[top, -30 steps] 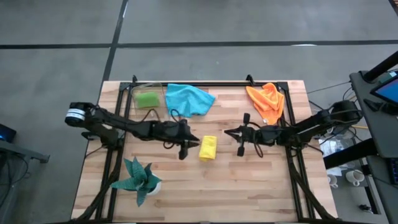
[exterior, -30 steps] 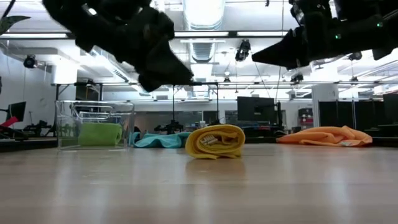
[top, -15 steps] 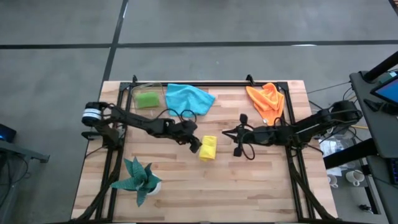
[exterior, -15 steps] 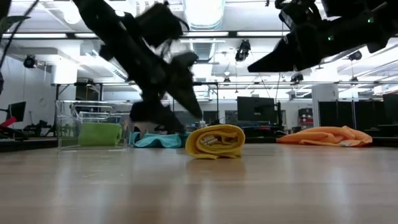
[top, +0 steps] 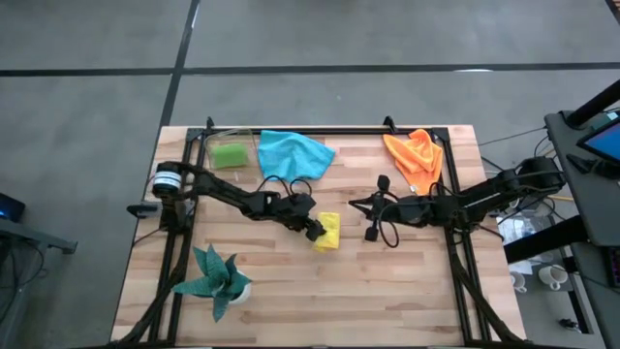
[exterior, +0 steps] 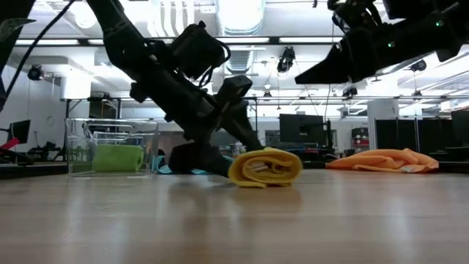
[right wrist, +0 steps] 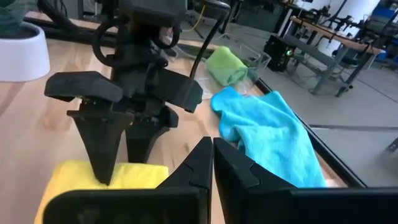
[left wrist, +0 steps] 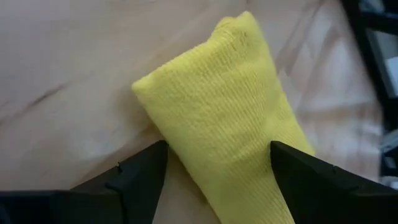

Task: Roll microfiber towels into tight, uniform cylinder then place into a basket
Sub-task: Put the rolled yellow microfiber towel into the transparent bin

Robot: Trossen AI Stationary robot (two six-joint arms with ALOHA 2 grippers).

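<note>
The yellow towel [top: 328, 232], rolled, lies near the middle of the surface [top: 387, 291]. The left gripper [top: 316, 230] is lowered onto it, its fingers [left wrist: 134, 180] spread wide and set on either side of the roll. The right gripper [top: 372, 217] is held above the surface just beside the roll, fingers pressed together on nothing. A green towel [top: 231, 155] sits rolled inside the basket [top: 225, 138] at the far left corner; the blue towel [top: 294, 154] is spread beside it, the orange towel [top: 415, 155] near the far right corner.
</note>
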